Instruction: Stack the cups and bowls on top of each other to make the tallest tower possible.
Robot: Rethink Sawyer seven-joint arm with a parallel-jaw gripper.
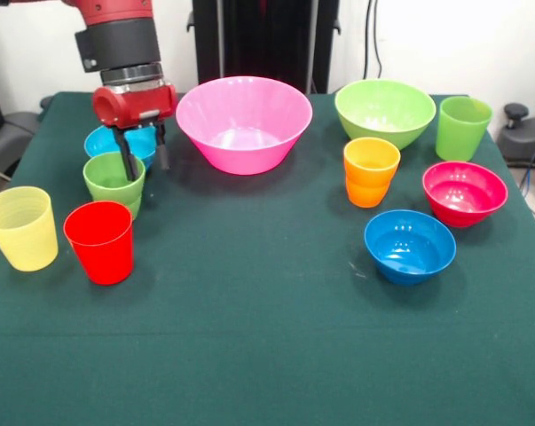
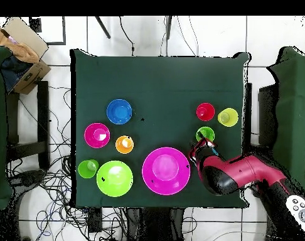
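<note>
My gripper (image 1: pixel 144 161) hangs open over the small green cup (image 1: pixel 114 180), one finger (image 1: pixel 125 160) inside its mouth and the other outside the rim. A light blue bowl (image 1: pixel 118 142) sits right behind that cup. The red cup (image 1: pixel 99 241) and the pale yellow cup (image 1: pixel 20 227) stand nearer the front left. The large pink bowl (image 1: pixel 243 124) is in the middle at the back. To the right are the lime green bowl (image 1: pixel 384 111), tall lime cup (image 1: pixel 462 127), orange cup (image 1: pixel 371 171), magenta bowl (image 1: pixel 464 193) and darker blue bowl (image 1: pixel 410 245). No tower stands; each piece sits alone. From overhead the gripper (image 2: pixel 202 145) is by the green cup (image 2: pixel 205 133).
A dark green cloth covers the table (image 1: pixel 267 355). In the overhead view a cardboard box (image 2: pixel 20 53) sits off the table's top left corner, and cables lie on the floor around the left and bottom edges.
</note>
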